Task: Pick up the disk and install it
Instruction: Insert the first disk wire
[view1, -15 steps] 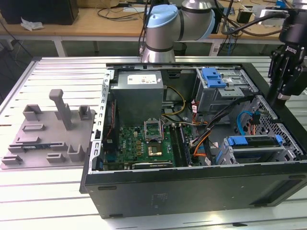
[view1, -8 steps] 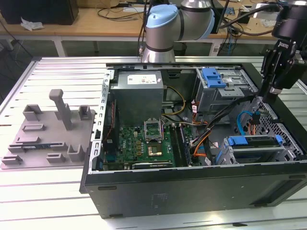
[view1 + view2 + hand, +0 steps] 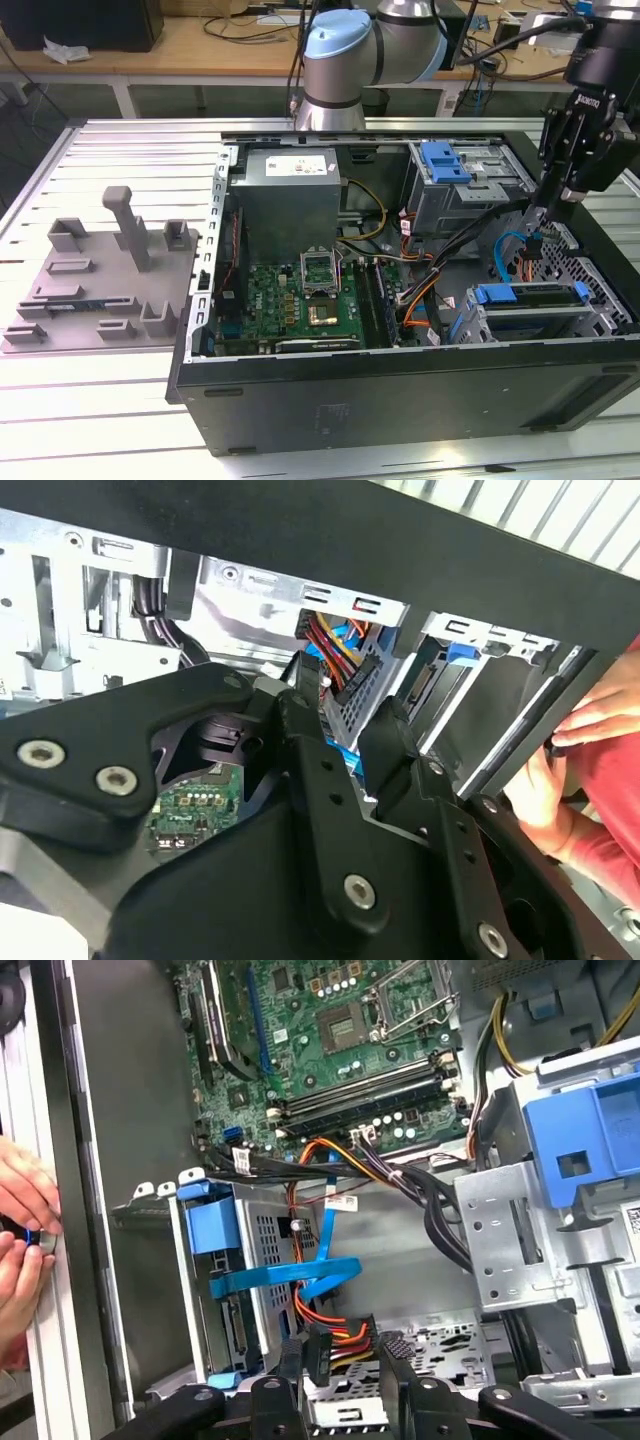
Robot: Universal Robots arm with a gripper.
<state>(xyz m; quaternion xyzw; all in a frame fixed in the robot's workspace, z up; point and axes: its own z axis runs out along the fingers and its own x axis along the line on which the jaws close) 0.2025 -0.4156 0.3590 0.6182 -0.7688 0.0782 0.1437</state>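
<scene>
Where the gripper (image 3: 342, 1358) hangs: just above the open computer case (image 3: 400, 400), at the end toward the exterior view's right, just beside the drive cage (image 3: 262, 1235).
Fingers (image 3: 291, 1360): black and set apart with a clear gap between them; they clamp nothing.
Below the fingers: a black power connector (image 3: 319, 1348) on red, orange and yellow wires (image 3: 345, 1332) stands below the fingertips.
Disk (image 3: 530, 297): seated on edge in the drive cage, in the case corner nearest the camera on the exterior view's right. Its blue carrier frame shows at the end, as it does in the first wrist view (image 3: 210, 1226). It is apart from the gripper.
Blue cable (image 3: 300, 1278): a flat band looping across the cage's perforated wall, between the disk and the connector.
Blue latch (image 3: 445, 160): on the grey metal bay at the far side of the case.
Motherboard (image 3: 300, 300): green, flat on the case floor, mid-case.
Power supply (image 3: 290, 195): a grey box with a white sticker, just behind the motherboard.
Hands (image 3: 25, 1195): a person's two hands beyond the case wall, next to the disk's cage. A red sleeve (image 3: 615, 780) shows in the second wrist view.
Arm (image 3: 345, 60): its silver and light-blue joint is behind the case.
Table (image 3: 100, 420): slotted aluminium, bearing the case.
Grey fixture (image 3: 110, 270): has upright pegs and lies on the exterior view's left, near the case's side.
</scene>
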